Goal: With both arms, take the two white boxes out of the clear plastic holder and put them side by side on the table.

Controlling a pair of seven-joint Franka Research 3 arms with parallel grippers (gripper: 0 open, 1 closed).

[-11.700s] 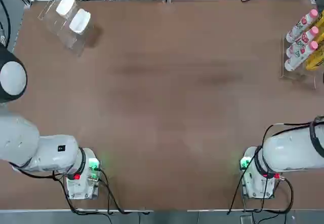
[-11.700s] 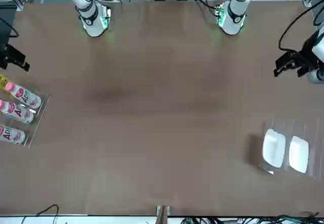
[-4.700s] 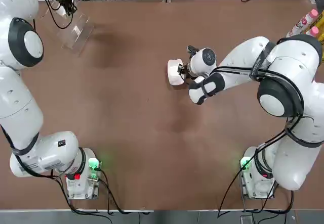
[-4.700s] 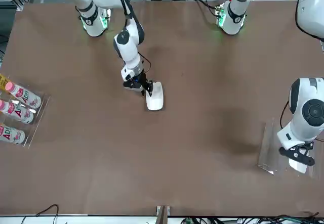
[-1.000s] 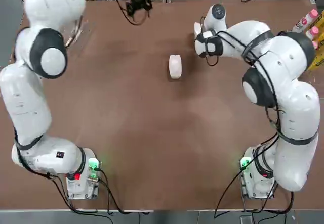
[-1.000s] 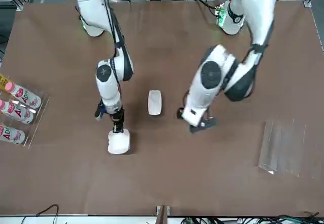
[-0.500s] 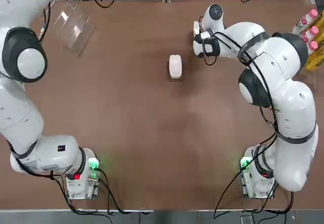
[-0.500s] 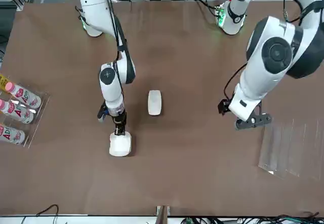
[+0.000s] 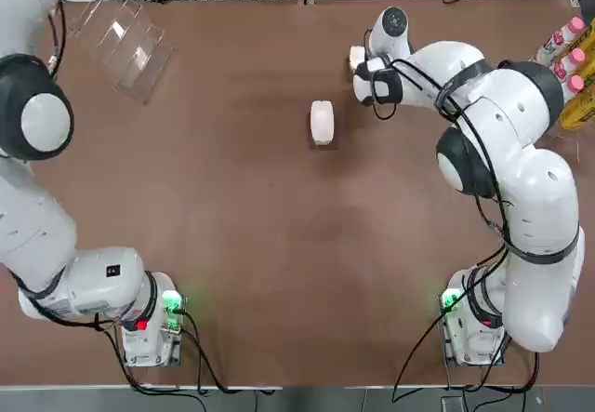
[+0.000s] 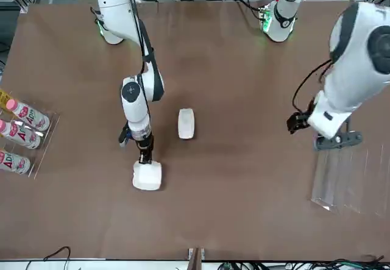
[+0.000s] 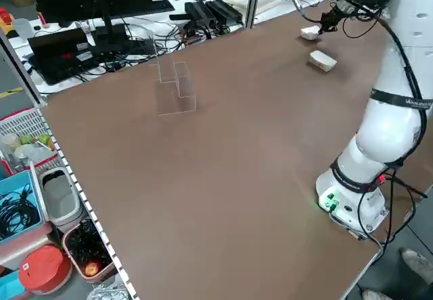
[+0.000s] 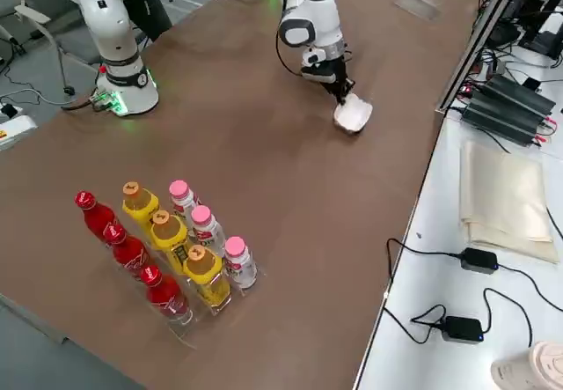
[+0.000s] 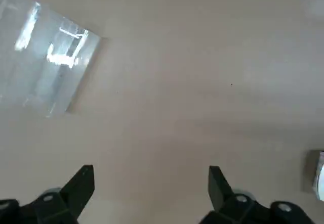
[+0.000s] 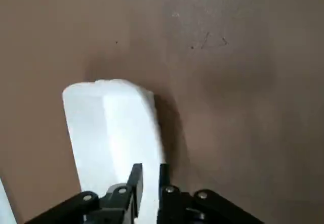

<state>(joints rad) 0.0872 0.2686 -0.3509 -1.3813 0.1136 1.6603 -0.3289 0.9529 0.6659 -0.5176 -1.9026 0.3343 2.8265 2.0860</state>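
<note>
Both white boxes lie on the counter (image 9: 232, 226). One box (image 9: 322, 122) rests alone near the middle. The second box (image 10: 147, 175) sits farther toward the counter's far edge, at the tip of the right gripper (image 10: 145, 155), whose fingers stand nearly together at its edge. The left gripper (image 13: 149, 186) hangs spread wide near the empty clear plastic holder (image 9: 121, 45) at the far left corner.

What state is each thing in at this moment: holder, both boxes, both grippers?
Clear plastic holder: empty, on the table.
First white box: lying free, mid-table.
Second white box: on the table, apart from the first.
Left gripper: open, empty.
Right gripper: down at the second box.
</note>
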